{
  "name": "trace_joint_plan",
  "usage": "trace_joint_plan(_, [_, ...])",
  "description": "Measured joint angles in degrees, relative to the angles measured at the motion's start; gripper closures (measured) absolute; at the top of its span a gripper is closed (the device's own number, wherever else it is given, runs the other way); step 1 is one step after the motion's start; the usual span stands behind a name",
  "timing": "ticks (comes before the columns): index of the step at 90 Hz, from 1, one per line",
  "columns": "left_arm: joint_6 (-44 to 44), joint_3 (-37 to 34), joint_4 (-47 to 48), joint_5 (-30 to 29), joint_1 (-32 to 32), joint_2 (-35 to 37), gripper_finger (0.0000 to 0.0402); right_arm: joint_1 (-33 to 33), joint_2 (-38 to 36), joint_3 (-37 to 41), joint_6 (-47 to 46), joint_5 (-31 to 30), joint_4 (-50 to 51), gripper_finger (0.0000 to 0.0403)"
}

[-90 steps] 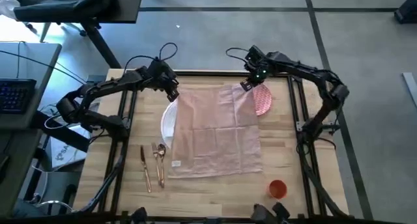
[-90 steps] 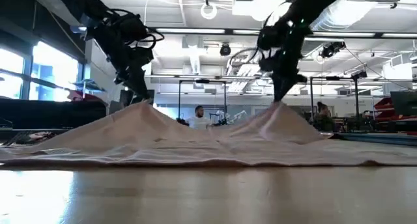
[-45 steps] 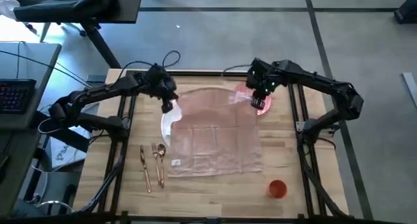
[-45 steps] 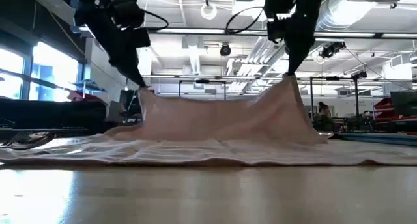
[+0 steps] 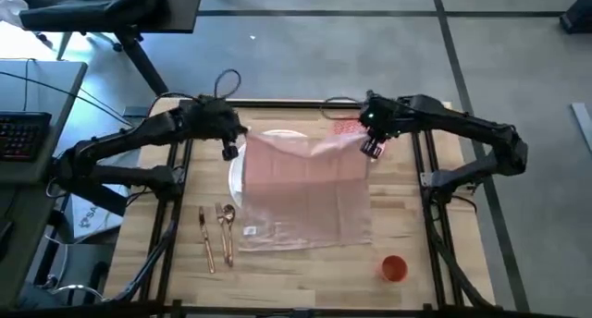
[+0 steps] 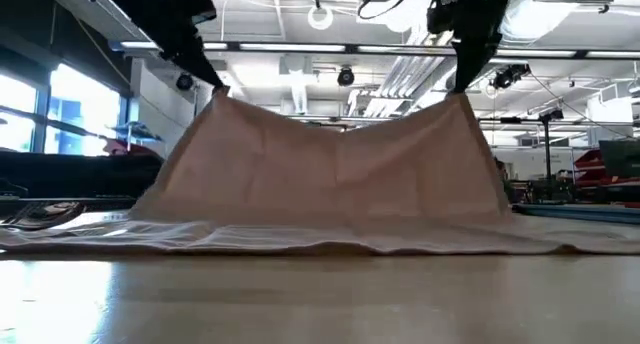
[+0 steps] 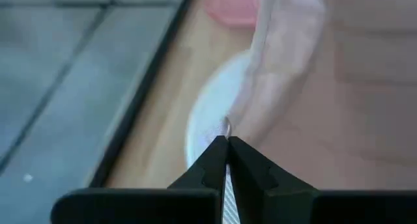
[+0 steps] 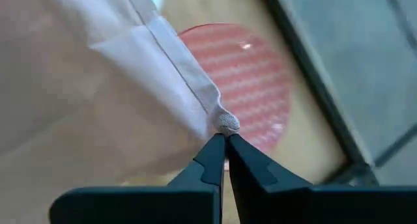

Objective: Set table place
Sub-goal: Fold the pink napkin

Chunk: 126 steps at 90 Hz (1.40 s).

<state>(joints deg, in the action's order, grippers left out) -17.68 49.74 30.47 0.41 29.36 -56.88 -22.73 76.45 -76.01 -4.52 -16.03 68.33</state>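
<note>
The pale pink napkin (image 5: pixel 310 193) is raised at its far edge like a sheet (image 6: pixel 340 174); its near part lies on the wooden table (image 5: pixel 444 235). My left gripper (image 5: pixel 229 150) is shut on the far left corner, my right gripper (image 5: pixel 370 147) on the far right corner. The white plate (image 5: pixel 238 175) shows under the napkin's left side. The pink plate (image 8: pixel 254 74) rests on the table beyond the right corner. Gold cutlery (image 5: pixel 217 230) and the orange cup (image 5: pixel 395 267) sit near the front. My left gripper pinches the napkin's far left corner (image 7: pixel 227 125) between its two fingertips, coming from above. The corner is lifted high and the cloth hangs down from it to the table. My right gripper pinches the far right corner (image 8: pixel 227 123) at a bunched tip between its fingertips, from above. The hem runs away from the fingers and sags a little between the two corners (image 6: pixel 340 124).
Black frame rails (image 5: pixel 421 184) run along both sides of the table. A grey desk with a keyboard (image 5: pixel 23 133) stands to the left, off the table. Bare wood lies to the right of the napkin, around the cup.
Both grippers have risen and come toward the table's near edge, a little farther apart, still shut on the corners. The napkin's far edge has gone from two low peaks to a high sheet; its near part has stayed on the table. The pink plate is still partly hidden.
</note>
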Motion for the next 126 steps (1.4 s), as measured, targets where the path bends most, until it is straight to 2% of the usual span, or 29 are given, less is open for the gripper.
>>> trace_joint_plan(9, [0.9, 0.0, 1.06, 3.61, 1.16, -0.62, 0.0402, -0.73, 0.21, 0.0, -0.3, 1.73, -0.01, 0.0403])
trace_joint_plan(24, [6.42, -0.02, 7.1, 5.98, -3.09, 0.63, 0.0402, 5.01, -0.38, 0.0, -2.15, 4.3, 1.04, 0.0403])
trace_joint_plan(33, [11.42, -0.02, 9.98, 5.79, -9.21, 2.05, 0.0402, 10.43, -1.06, 0.51, -2.53, 5.09, 1.44, 0.0403])
trace_joint_plan(40, [16.61, -0.02, 11.33, 4.54, -15.07, 2.76, 0.0402, 14.42, -2.43, 3.86, -3.36, 6.09, 0.03, 0.0403])
trace_joint_plan(56, [28.83, -0.02, 12.13, -3.21, -30.45, 1.82, 0.0402, 24.4, -6.43, 14.78, -10.91, 8.47, -5.17, 0.0403])
trace_joint_plan(68, [36.52, -0.02, 12.14, -5.7, -39.98, -1.59, 0.0402, 31.71, -7.89, 21.34, -15.04, 12.09, -11.89, 0.0403])
trace_joint_plan(93, [46.0, -0.02, 8.84, -5.67, -53.41, -13.25, 0.0402, 41.91, -7.89, 27.87, -22.16, 11.56, -17.3, 0.0403])
trace_joint_plan(107, [48.28, -0.03, 7.27, -7.24, -57.28, -18.52, 0.0402, 45.35, -7.65, 28.17, -22.16, 10.91, -18.07, 0.0403])
trace_joint_plan(126, [48.1, -0.03, 3.28, -7.61, -58.48, -23.12, 0.0402, 46.66, -6.14, 28.17, -19.75, 10.23, -21.01, 0.0403])
